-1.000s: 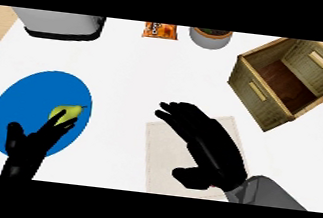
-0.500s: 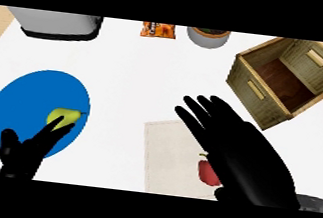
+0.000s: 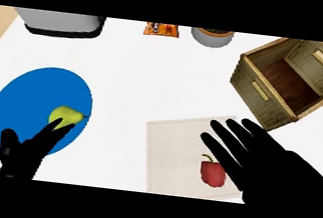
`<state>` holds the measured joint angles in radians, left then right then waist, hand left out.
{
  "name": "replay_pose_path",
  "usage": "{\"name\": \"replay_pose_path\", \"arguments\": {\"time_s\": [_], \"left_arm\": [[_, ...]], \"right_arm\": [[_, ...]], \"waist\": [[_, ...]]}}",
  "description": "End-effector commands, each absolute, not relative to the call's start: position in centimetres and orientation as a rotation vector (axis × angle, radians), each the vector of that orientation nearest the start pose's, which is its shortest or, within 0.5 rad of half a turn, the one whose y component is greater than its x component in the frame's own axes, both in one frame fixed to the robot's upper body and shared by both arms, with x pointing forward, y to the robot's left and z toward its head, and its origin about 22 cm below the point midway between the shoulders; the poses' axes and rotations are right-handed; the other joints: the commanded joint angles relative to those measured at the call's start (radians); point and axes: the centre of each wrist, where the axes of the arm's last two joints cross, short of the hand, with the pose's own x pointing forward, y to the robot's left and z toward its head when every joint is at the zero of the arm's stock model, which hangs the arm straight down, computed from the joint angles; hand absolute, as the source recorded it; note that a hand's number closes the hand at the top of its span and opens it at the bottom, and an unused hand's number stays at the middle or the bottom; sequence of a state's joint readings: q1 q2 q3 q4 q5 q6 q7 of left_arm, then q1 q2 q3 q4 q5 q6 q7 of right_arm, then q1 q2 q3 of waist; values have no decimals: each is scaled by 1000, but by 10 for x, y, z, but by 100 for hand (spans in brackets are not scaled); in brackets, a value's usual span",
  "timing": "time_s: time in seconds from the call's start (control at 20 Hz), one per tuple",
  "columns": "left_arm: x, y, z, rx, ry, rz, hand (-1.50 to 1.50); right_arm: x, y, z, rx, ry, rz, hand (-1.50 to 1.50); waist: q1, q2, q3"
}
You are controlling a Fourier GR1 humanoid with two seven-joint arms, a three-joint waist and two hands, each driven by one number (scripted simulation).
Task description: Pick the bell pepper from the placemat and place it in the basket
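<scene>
A red bell pepper [image 3: 213, 173] with a green stem lies on the pale square placemat [image 3: 174, 155] at the lower middle. My right hand [image 3: 273, 169] hovers over the mat's right part, fingers straight and spread, just right of the pepper and partly over it. The woven basket [image 3: 282, 84] stands tilted at the upper right, its brown inside showing. My left hand [image 3: 25, 153] rests open at the lower left, fingertips by a yellow-green pear [image 3: 65, 116].
The pear lies on a blue oval plate [image 3: 36, 92] at the left. Along the back edge stand a grey appliance [image 3: 61, 23], an orange snack packet [image 3: 162, 29] and a grey cup [image 3: 213, 37].
My right hand has drawn back to the right and opened flat, uncovering the pepper on the mat. The left hand has barely moved.
</scene>
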<state>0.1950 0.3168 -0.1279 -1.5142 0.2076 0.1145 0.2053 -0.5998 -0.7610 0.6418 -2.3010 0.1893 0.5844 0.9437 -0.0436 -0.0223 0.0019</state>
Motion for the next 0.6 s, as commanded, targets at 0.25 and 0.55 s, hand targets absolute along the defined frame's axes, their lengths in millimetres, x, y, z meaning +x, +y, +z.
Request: {"name": "replay_pose_path", "arguments": {"time_s": [0.25, 0.55], "left_arm": [[188, 290, -60, 176, -1012, -19, 0], [184, 305, -53, 151, -993, -22, 0]], "right_arm": [[160, -159, 250, -763, -1189, 1707, -150], [143, -147, 227, -717, -1216, 1704, -150]], "waist": [[26, 17, -6], [38, 18, -4]]}}
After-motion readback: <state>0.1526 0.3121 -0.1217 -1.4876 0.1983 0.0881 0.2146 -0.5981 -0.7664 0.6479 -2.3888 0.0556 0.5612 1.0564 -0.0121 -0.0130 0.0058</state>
